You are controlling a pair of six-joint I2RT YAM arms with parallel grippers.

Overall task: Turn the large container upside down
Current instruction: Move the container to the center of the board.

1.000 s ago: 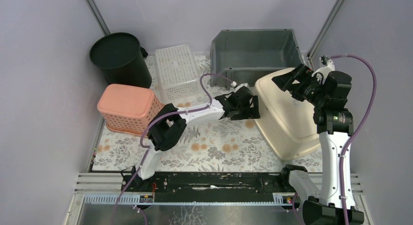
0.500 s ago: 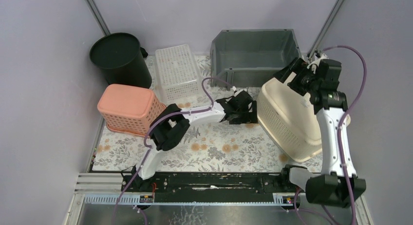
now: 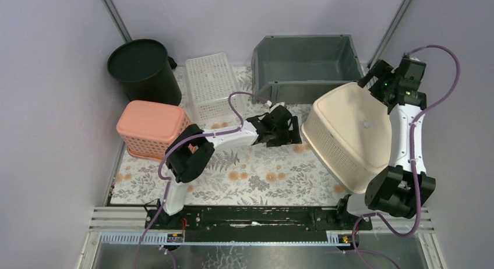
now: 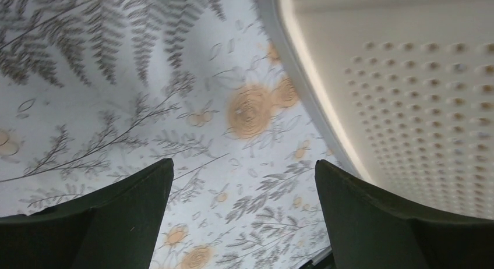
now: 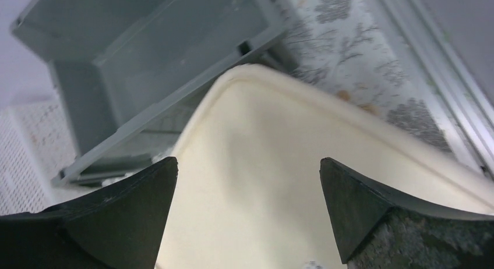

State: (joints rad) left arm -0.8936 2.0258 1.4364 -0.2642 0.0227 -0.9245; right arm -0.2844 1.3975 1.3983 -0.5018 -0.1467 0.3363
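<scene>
Floral desk point(image 3: 250, 176), lilac walls. Cream basket point(image 3: 349, 129) lies bottom-up at right, its far rim just beside the grey bin point(image 3: 303, 62). Whether it rests flat is hard to tell. Left fingers point(image 3: 289, 131) are spread wide and hold nothing, low beside the basket's left rim, apart from it. Right fingers point(image 3: 377, 81) are spread wide and empty, above its far-right corner. Bare desk lies centre-front. Pink basket point(image 3: 154, 129) sits well left.

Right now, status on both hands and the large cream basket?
Left hand open beside cream basket. Right hand open above its far corner. Basket bottom-up on mat. Nothing blocking.
</scene>
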